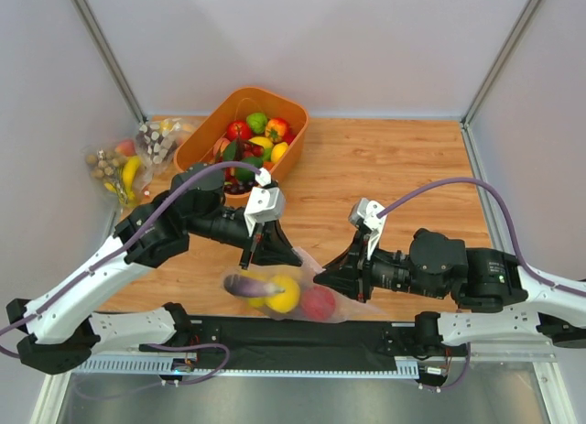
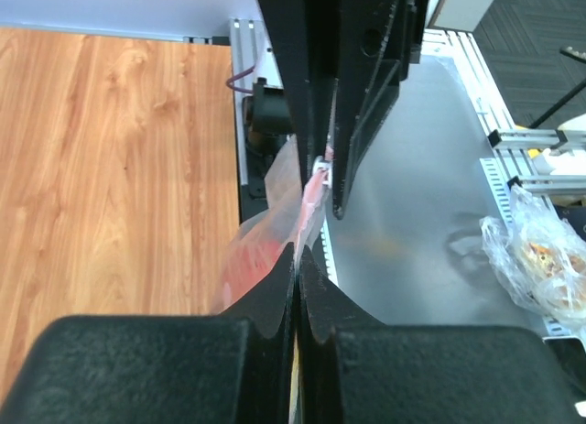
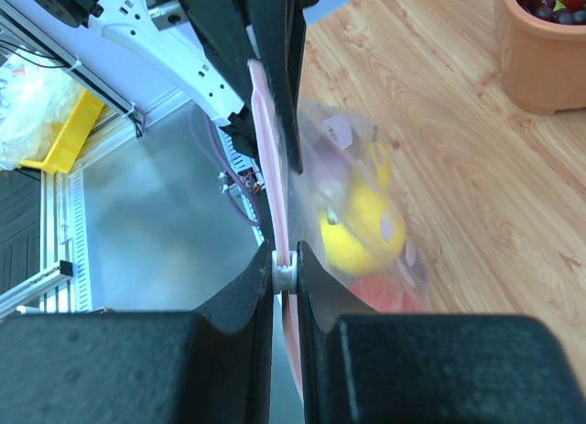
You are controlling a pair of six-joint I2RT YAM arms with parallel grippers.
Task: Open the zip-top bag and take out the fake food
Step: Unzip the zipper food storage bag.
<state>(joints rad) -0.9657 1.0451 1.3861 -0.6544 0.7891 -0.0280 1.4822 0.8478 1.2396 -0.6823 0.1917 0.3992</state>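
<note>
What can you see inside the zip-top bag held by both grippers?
Through the clear zip-top bag show a long purple piece, a yellow round fruit and a red apple. Anything beneath them is covered by the fruit and crinkled plastic.

Far edge of the desk (image 1: 394,158), left of centre: an orange bin (image 1: 200,131) sits heaped with red, green and yellow fruit pieces (image 1: 261,131). In the far left corner lie two clear bags, just beside the bin: a banana-and-nuts bag (image 1: 117,170) and a brown-pieces bag (image 1: 157,140). A black mat (image 1: 302,337) runs along the near edge. Off the desk, a crinkled bag (image 2: 540,250) rests on the grey surface.
</note>
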